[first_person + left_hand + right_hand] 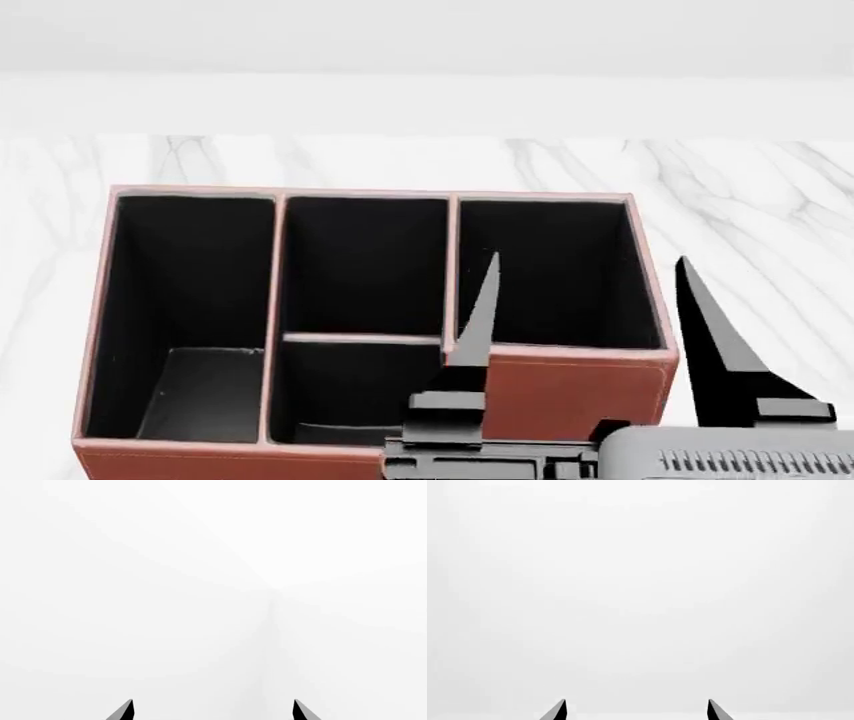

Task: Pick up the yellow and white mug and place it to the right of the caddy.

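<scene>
The caddy (561,378) is a reddish-brown box with black-lined compartments, standing on the white marble table (747,190) in the head view. The yellow and white mug is out of view in every frame. My right gripper (587,262) is open and empty, raised in front of the caddy's right end, with one finger over the right compartment and the other past the caddy's right wall. In the right wrist view my right gripper (636,701) shows only two spread tips against plain white. My left gripper (213,701) is open and empty, also facing plain white; it is not in the head view.
A white wall (427,40) runs behind the table's far edge. Bare marble shows to the right of the caddy (761,300) and behind it. A faint wall corner line (272,630) shows in the left wrist view.
</scene>
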Tool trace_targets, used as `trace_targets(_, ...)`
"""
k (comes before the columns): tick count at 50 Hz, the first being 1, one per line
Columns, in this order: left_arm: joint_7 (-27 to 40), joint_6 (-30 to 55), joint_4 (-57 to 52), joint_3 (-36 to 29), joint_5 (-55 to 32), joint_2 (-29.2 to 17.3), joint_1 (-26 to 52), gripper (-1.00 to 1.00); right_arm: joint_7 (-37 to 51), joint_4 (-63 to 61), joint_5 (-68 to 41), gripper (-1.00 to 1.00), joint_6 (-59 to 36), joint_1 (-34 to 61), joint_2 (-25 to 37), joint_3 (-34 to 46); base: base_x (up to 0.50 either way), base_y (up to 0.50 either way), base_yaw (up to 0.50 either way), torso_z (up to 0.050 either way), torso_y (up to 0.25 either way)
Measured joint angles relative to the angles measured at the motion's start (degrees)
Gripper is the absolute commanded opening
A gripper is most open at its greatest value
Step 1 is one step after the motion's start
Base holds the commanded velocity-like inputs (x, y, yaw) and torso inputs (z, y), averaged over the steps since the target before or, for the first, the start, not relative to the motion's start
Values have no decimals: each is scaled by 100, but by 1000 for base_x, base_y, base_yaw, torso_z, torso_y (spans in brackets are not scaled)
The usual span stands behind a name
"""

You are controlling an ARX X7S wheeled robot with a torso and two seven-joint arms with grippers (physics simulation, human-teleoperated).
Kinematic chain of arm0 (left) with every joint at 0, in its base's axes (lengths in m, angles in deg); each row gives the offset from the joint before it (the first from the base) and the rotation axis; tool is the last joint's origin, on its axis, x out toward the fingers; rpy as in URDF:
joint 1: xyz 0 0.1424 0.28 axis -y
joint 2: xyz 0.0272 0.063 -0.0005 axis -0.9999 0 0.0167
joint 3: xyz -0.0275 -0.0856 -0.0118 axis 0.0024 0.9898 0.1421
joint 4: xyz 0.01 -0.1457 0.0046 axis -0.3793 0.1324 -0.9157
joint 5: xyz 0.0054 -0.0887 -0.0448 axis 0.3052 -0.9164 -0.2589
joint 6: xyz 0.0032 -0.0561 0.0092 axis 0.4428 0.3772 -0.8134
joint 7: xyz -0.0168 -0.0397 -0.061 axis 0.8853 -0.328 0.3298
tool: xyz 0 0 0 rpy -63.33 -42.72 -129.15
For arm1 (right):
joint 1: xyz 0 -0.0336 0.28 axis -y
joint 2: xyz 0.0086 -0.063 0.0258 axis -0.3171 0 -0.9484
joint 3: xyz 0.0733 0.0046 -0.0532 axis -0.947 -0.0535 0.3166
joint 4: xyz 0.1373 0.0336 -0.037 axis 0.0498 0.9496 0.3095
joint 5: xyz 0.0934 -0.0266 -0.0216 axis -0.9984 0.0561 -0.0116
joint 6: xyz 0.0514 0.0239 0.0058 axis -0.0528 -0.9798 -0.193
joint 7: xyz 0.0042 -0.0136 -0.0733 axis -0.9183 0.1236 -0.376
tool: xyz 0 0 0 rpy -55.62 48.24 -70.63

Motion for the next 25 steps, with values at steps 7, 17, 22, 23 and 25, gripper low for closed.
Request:
trace_targets(7, 200, 52, 0, -49, -24, -216, 0, 100, -131, 4, -204, 100, -302, 423, 196, 553, 0, 0, 0, 0, 0)
trace_targets(17, 477, 117, 0, -127, -50, -513, 0, 100, -678, 184, -162, 100, -544, 820, 360, 1363, 0, 0, 0, 0, 0)
trace_targets(22, 584, 143, 0, -152, -70, -628, 0, 100, -988, 312, -151, 100, -567, 953, 400, 1645, 0, 0, 0, 0, 0)
trace_targets(23, 604, 148, 0, -156, -74, -650, 0, 100, -1050, 332, -144, 100, -567, 975, 406, 1698, 0, 0, 0, 0, 0)
trace_targets(25, 636, 155, 0, -165, -81, -684, 0, 100, -1162, 359, -125, 100, -574, 1018, 415, 1806, 0, 0, 0, 0, 0)
